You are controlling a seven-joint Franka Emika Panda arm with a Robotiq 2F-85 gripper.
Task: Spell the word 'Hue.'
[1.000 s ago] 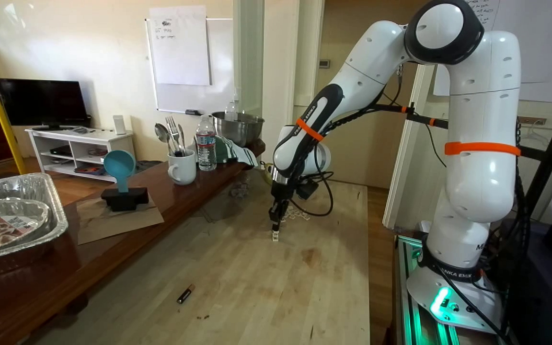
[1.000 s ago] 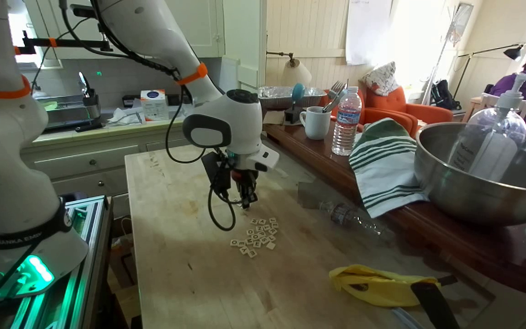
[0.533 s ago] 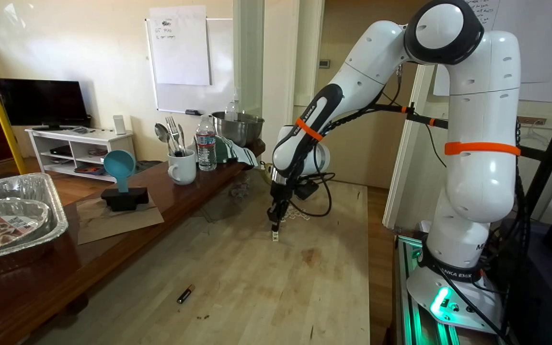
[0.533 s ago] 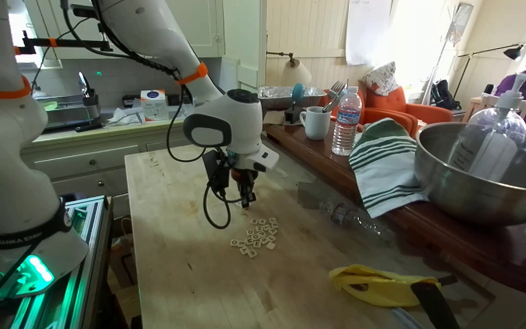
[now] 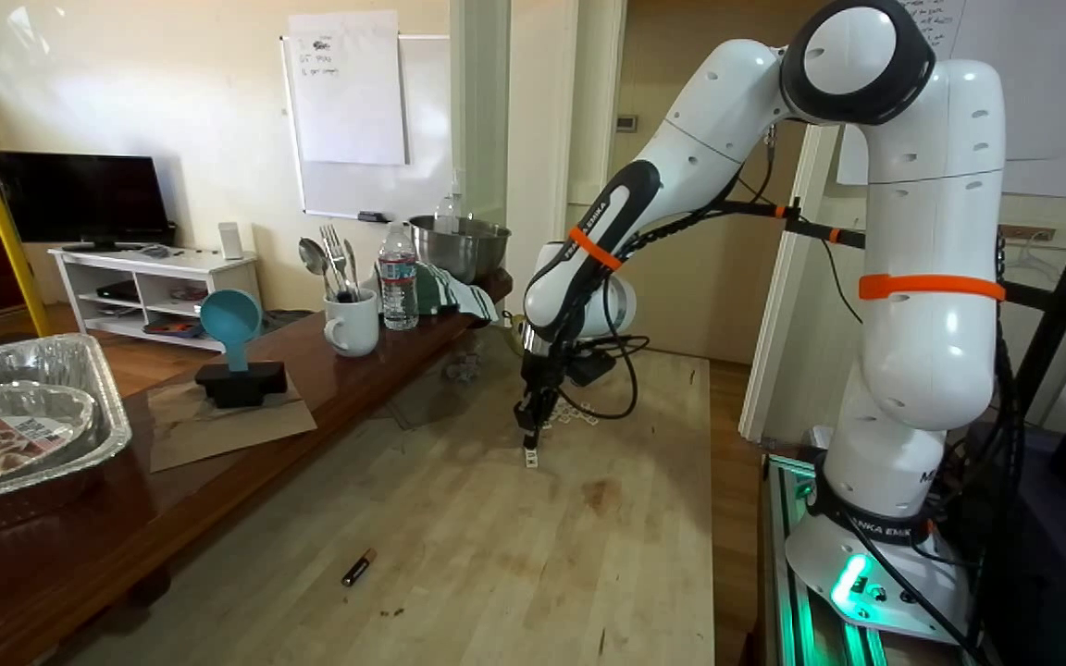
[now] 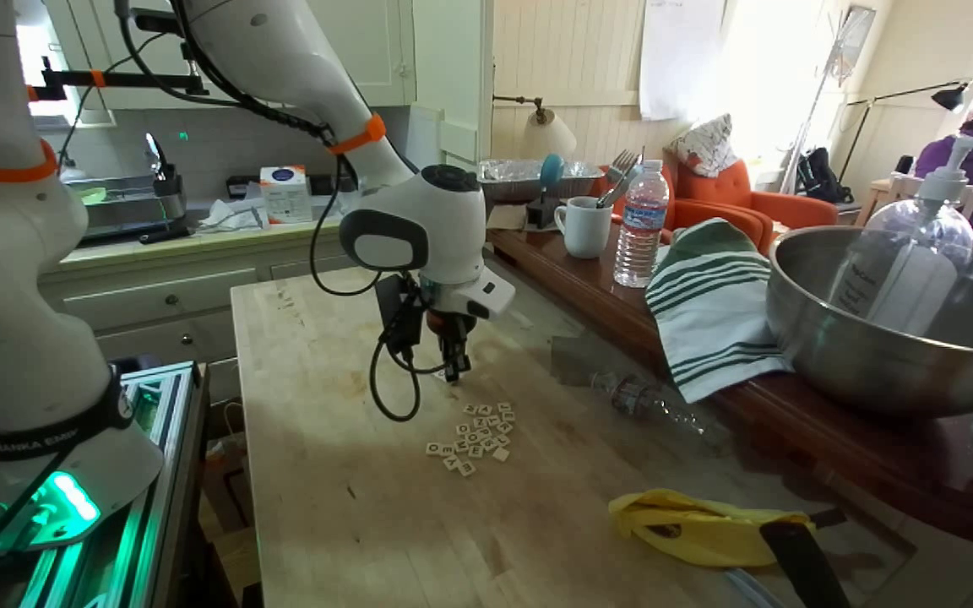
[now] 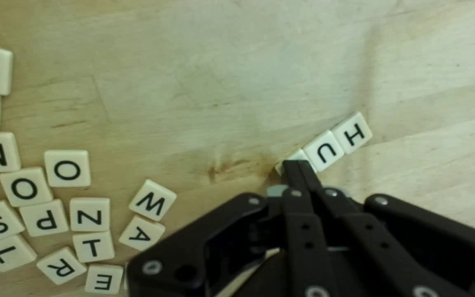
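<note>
In the wrist view the gripper (image 7: 297, 162) is narrow, its fingertips together, covering the letter of a third tile (image 7: 298, 155); whether they touch it, I cannot tell. From there the U tile (image 7: 324, 152), then the H tile (image 7: 352, 133), run edge to edge toward two o'clock. Loose tiles (image 7: 67, 168) lie between eight and nine o'clock. In an exterior view a battery (image 5: 359, 567) lies toward eight o'clock.

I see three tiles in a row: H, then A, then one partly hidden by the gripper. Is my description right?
Almost. In the wrist view, the middle tile shows a U, not an A. The rest stands: the H tile is at one end, and the gripper partly hides the third tile.
</note>
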